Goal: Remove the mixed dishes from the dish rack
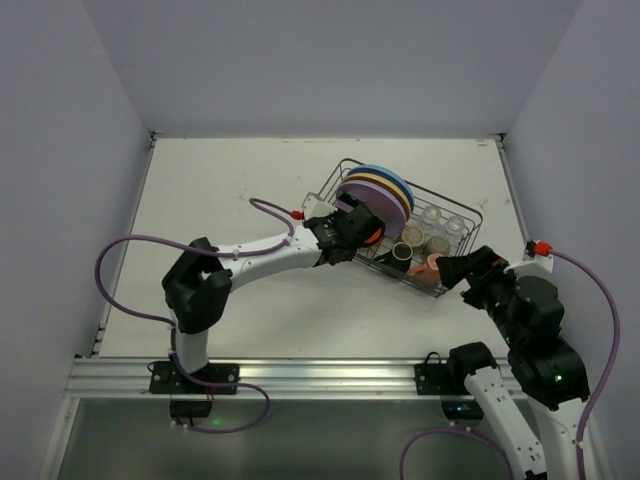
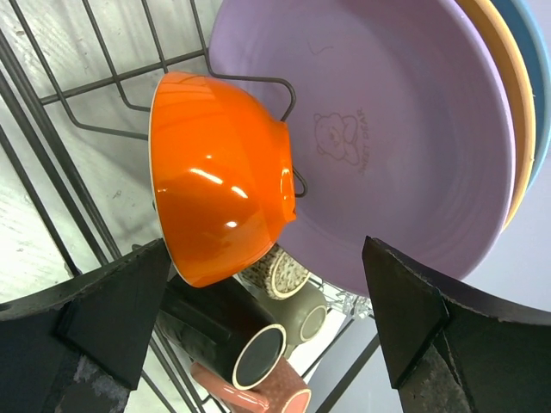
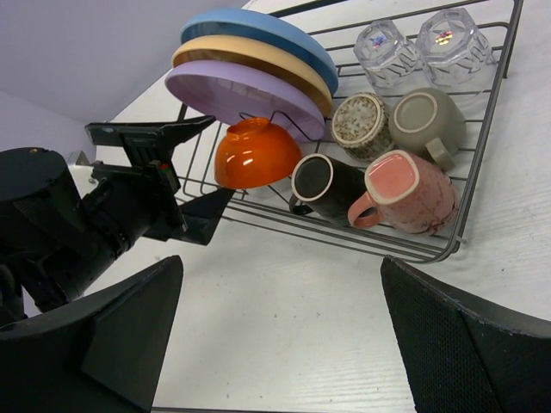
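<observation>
White table [image 1: 250, 180] between plain grey walls [image 1: 300, 60] bears the grey dish rack [image 1: 440, 197]

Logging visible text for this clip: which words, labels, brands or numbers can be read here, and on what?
On the lilac plate: a stamped bear outline with a short line of lettering beside it, too faint to read.
On the clear glasses: a small coloured mark on each base, too small to read.
No other text shows in any view.
</observation>
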